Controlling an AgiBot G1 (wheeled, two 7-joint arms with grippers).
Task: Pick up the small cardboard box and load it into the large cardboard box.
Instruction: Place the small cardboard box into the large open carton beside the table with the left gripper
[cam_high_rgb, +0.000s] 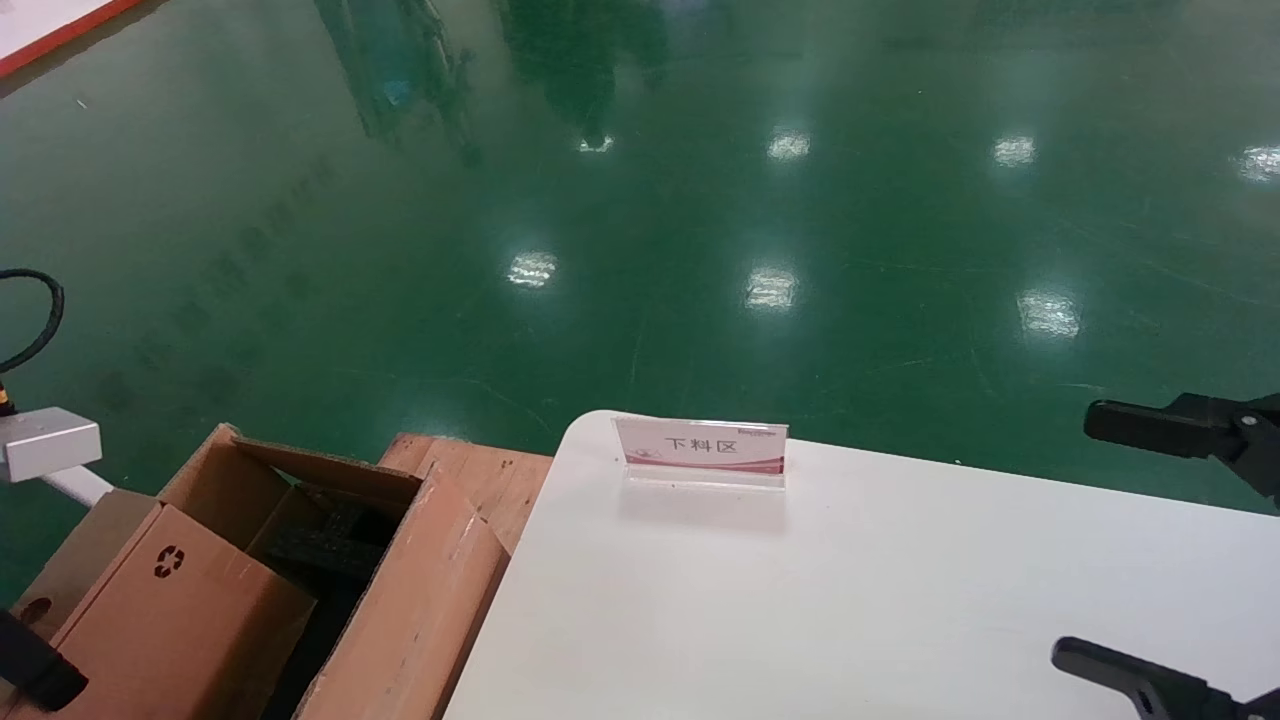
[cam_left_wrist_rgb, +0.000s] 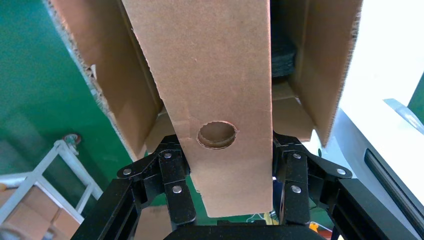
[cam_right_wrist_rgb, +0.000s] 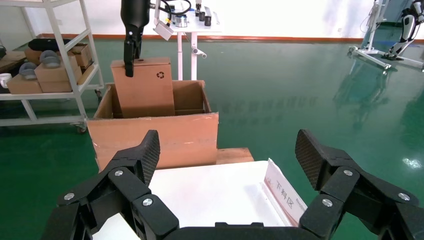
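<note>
Over the large cardboard box (cam_high_rgb: 400, 600), the left gripper (cam_left_wrist_rgb: 227, 192) clamps the small cardboard box (cam_left_wrist_rgb: 210, 75) between its fingers (cam_left_wrist_rgb: 176, 185), lower end already inside. Tilted, it could catch a flap or the black foam (cam_high_rgb: 325, 545). Beside it, above the white table (cam_high_rgb: 900, 600), the right gripper (cam_right_wrist_rgb: 227, 157) hangs spread and empty.

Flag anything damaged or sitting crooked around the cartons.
The large cardboard box has worn, ragged flap edges. The small cardboard box stands on end, leaning, only partly inside it, gripped by the left gripper; its finger hole is roughly torn. The right gripper hangs open over the table.
</note>
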